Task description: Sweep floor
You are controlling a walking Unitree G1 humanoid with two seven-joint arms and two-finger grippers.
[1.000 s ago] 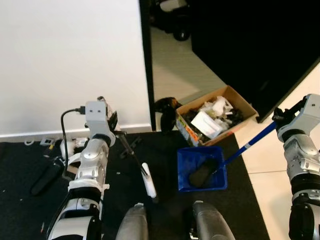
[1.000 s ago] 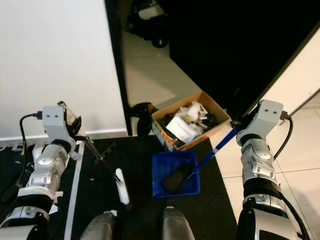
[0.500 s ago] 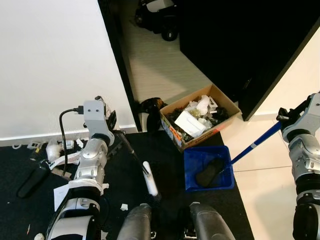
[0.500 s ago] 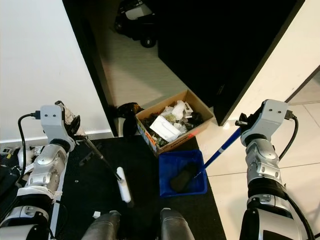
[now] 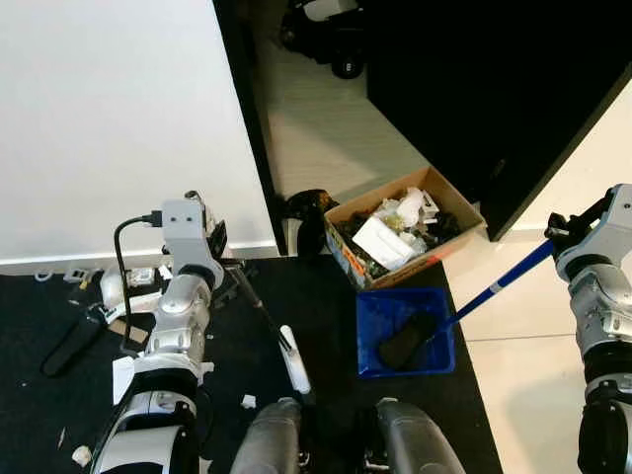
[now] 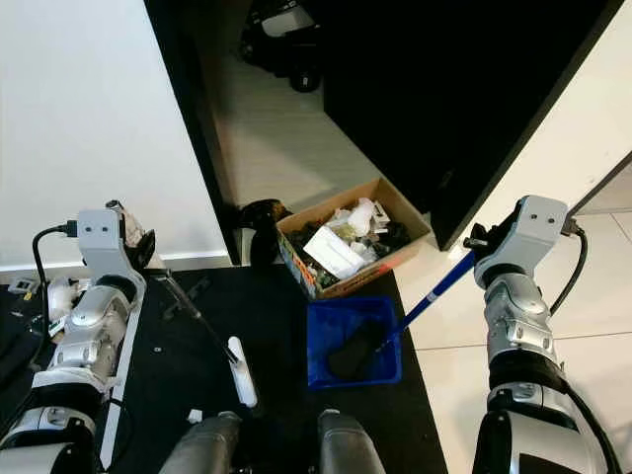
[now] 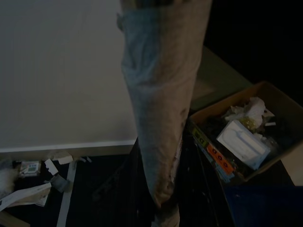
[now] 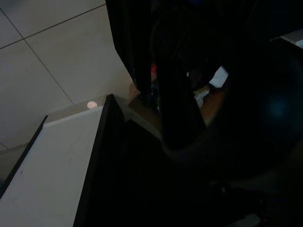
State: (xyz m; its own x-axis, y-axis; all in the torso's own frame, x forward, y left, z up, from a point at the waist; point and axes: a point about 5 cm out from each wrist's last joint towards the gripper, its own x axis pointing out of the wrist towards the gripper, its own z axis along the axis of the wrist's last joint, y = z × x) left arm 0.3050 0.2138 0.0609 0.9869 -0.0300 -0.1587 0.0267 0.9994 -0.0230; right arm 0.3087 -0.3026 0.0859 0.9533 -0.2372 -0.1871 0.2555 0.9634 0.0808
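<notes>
- The right claw is closed around the top of a long blue handle. The handle slants down to a blue dustpan, so the robot can hold the pan low without bending.
- The dustpan sits flat on the black mat, just in front of the robot's feet. Something dark already lies inside it.
- The left claw seems to be closed on a thin black stick. The stick runs down to a white brush head that rests on the mat. It is the sweeping tool.
- The brush sits to the left of the dustpan with a gap between them. I think that is so dirt can be pushed sideways into the pan.
- Small white scraps lie on the mat near the left arm. They are not swept up yet.
- A cardboard box full of rubbish stands just behind the dustpan. It looks like a handy place to empty the pan.
</notes>
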